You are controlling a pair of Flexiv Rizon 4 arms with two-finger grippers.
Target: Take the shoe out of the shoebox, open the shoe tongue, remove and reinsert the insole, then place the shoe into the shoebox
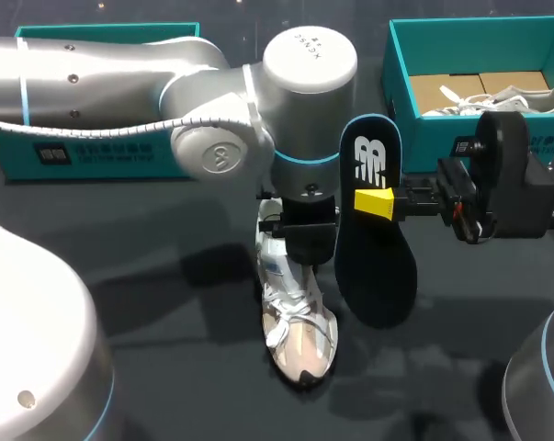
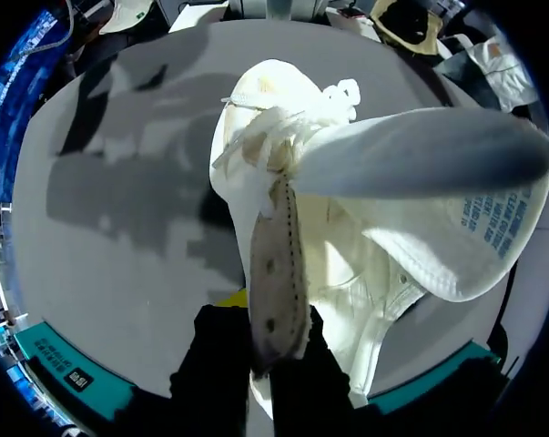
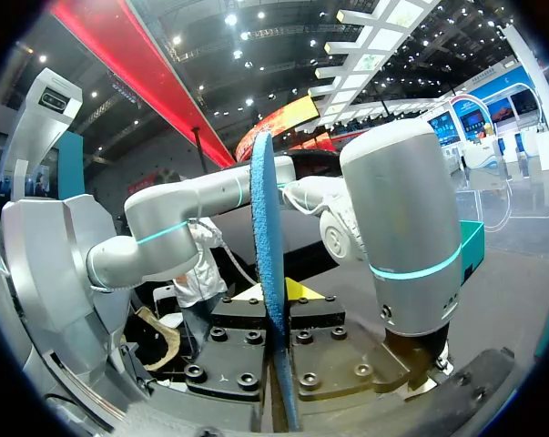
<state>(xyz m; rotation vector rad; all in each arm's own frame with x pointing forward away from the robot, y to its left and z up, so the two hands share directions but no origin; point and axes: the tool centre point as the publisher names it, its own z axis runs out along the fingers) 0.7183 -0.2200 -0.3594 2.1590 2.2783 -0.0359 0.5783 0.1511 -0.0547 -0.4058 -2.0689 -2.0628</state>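
1. The left arm comes in from the left, and its wrist hangs directly over the heel end of the shoe (image 1: 298, 326).
2. The white shoe stands upright on its sole near the middle of the dark tabletop (image 1: 166, 276), toe pointing toward the robot and laces (image 1: 290, 312) loose across the front.
3. In the left wrist view, the left end effector (image 2: 272, 319) is clamped on the shoe. Both black fingers press a brownish strip with eyelet holes (image 2: 274, 264) at the edge of the shoe's opening.
4. The tongue (image 2: 438, 209) is folded up and away from the opening, with its printed inner side showing.
5. The right arm comes in from the right, and the right end effector (image 1: 376, 204) is closed on the insole (image 1: 379, 266). One yellow tip lies on the visible face, and the other finger is behind it.
6. The dark insole is out of the shoe and just beside it on the right. Its logo end points toward the shoebox (image 1: 428, 138) and its other end toward the robot. It does not touch the tabletop.
7. In the right wrist view the insole shows edge-on, standing between the two fingers.
8. The teal shoebox sits at the far right of the tabletop, well apart from the shoe. It holds a second white shoe (image 1: 520, 96) and cardboard inserts (image 1: 451, 87).
9. Another teal box piece (image 1: 93, 152) lies at the far left, partly hidden by the left arm.
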